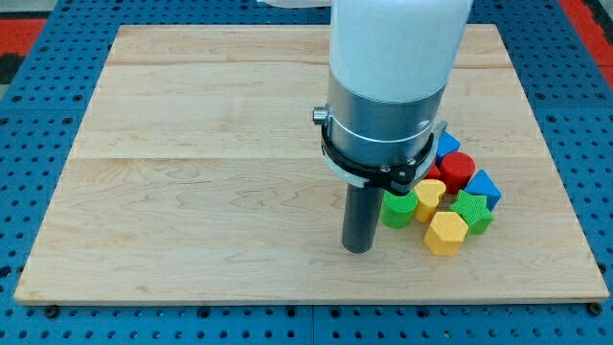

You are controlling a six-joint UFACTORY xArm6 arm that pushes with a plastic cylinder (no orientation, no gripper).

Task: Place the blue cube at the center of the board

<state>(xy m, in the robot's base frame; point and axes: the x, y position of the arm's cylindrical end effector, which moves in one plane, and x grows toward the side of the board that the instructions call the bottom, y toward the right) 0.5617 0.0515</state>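
The blue cube (pixel 484 186) lies toward the view's right and lower part of the desk (pixel 192 144), well off its centre. It sits tilted at the right edge of a tight cluster, touching the red block (pixel 458 170) and the green block (pixel 472 209).

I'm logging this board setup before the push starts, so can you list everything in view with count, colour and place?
Wooden board: one, light wood, fills most of the view.
Pegboard surface: blue and red, around the board.
Blue blocks: two, at the cluster's top and right.
Red cylinder: one, between the blue blocks.
Green blocks: two, one beside the rod, one lower right.
Yellow blocks: two, heart-like mid-cluster, hexagonal at the bottom.
Arm body: white and grey, top centre.
My tip: dark, left of the green block beside the rod.
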